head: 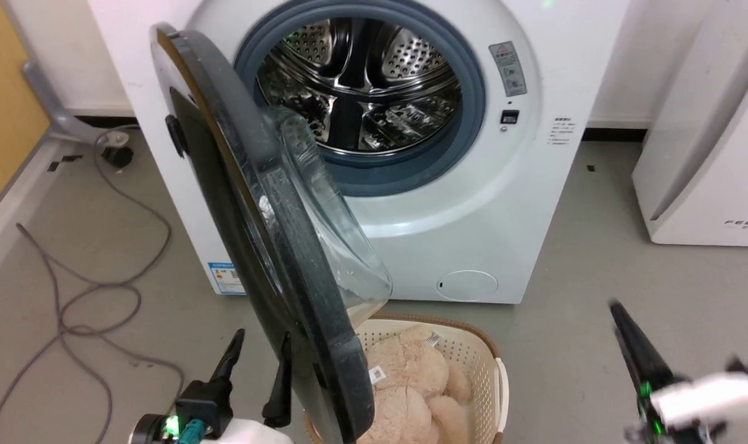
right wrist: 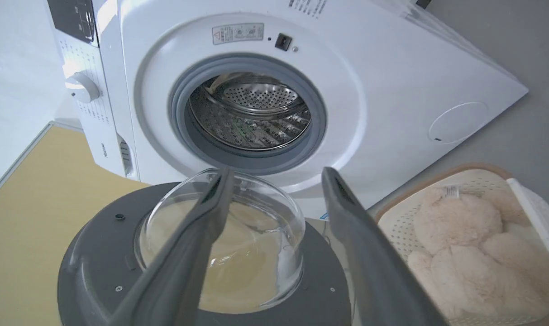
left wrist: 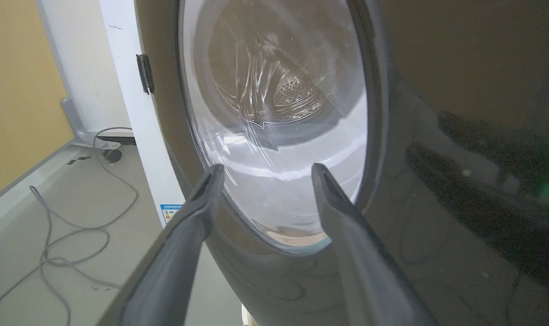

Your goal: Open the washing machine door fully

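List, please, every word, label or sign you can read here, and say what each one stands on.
"FEEL", cut off at the picture's edge: on the white appliance.
Blue label sticker, low on the washing machine: too small to read.
Grey warning sticker on its front: triangle sign, words unreadable.
Small print right of it: blurred.

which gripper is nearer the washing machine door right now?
Left. The left gripper sits close beside the outer face of the washing machine door, near its lower edge; the right gripper stands well apart on the glass-bowl side.
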Available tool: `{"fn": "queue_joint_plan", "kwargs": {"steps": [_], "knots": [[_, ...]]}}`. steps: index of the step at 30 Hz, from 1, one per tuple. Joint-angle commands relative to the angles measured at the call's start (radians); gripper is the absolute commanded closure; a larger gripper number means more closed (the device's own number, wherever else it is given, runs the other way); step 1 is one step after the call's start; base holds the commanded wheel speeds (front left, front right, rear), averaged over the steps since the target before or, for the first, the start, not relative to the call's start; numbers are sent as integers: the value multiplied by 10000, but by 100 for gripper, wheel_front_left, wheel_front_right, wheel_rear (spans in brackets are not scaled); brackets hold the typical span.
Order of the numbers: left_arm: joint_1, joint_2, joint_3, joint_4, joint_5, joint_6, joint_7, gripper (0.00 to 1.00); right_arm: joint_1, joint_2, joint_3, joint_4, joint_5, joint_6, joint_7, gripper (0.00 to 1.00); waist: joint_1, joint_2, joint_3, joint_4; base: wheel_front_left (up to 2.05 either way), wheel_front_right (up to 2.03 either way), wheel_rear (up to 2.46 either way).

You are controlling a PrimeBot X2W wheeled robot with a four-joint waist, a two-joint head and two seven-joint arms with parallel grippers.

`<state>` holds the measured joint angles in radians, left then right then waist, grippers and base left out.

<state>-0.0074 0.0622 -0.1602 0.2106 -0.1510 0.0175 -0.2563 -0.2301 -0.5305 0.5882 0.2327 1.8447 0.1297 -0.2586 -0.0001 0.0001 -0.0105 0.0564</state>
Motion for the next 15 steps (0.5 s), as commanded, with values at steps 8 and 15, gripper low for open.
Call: {"fn": "queue_joint_plan", "kwargs": {"steps": [8,15], "knots": [[247,245,410,18,-40,122,-55,0,2747,2345,-4918,277,-7909,10,-30,0,1,-1,-95,-304,0,0,0],[265,295,519,-5,-42,150,-55,0,3244,3992,-7131,-1940,-14391,10,282,0,1,-1,-40,-340,0,0,0]]}}
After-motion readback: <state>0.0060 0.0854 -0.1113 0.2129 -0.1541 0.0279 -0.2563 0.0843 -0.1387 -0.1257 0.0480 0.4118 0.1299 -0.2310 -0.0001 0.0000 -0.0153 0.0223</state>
